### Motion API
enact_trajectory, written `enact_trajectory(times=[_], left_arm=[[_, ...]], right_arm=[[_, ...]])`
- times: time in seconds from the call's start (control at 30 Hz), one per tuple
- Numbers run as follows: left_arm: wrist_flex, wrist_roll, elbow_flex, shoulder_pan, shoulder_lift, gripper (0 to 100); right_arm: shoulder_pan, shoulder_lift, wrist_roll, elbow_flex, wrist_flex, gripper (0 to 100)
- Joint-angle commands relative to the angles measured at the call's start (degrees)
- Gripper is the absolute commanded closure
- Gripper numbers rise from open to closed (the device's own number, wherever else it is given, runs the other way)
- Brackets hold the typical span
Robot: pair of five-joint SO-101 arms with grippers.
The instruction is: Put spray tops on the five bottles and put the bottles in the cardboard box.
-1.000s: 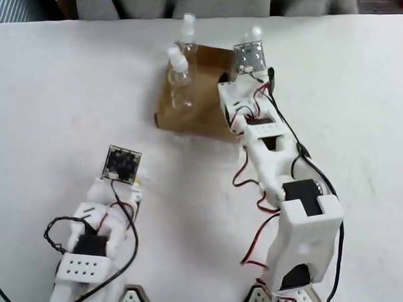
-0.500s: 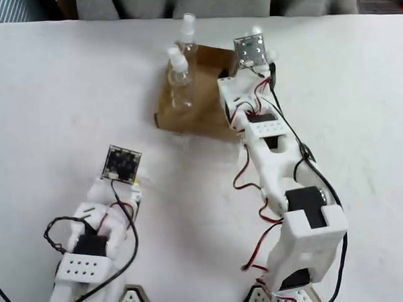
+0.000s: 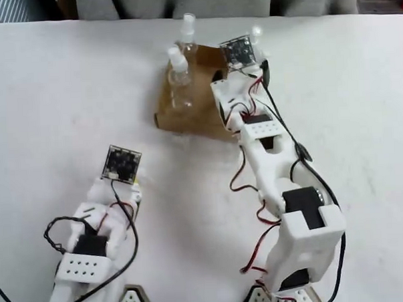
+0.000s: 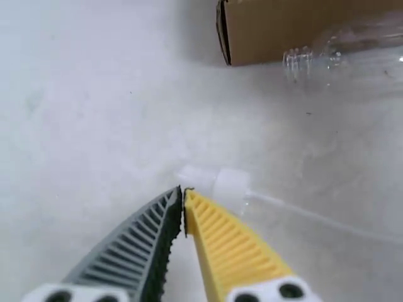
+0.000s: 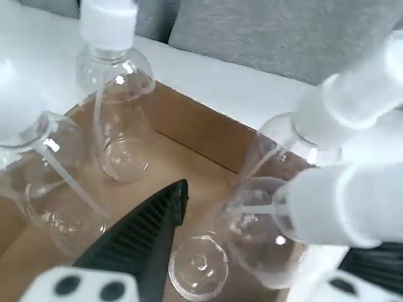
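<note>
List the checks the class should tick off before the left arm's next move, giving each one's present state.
1. Grasp-ready left gripper: not ok, it is shut on nothing.
2. Reach to the white plastic spray top with thin tube: likely ok, it lies on the white table just beyond the left gripper.
3. Cap on the clear plastic bottle lying on its side: not ok, its neck is bare; it lies beside the brown cardboard box.
4. Box free of the right arm: not ok, the arm hangs over the box.
5. Caps on the clear bottles standing in the box: ok, those seen have white tops.
6. Room left in the box: cannot tell.
</note>
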Motion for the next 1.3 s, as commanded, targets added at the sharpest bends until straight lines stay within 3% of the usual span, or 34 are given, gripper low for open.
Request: enact_trajectory(times=[0.0, 0.67, 1.1, 1.27], left_arm=[[-1.3, -0.4, -0.1, -0.2, 0.0, 98], [-1.3, -0.4, -0.1, -0.2, 0.0, 98], [-1.3, -0.4, -0.1, -0.2, 0.0, 97], [-1.4, -0.4, -0.1, -0.2, 0.0, 97]], right_arm=[[-0.5, -3.3, 1.4, -0.7, 0.5, 63.9], [-0.5, -3.9, 4.5, -0.8, 3.2, 63.8], [-0.6, -4.0, -0.5, -1.2, 3.2, 63.7], [-0.7, -4.7, -5.9, -3.2, 7.3, 56.1]])
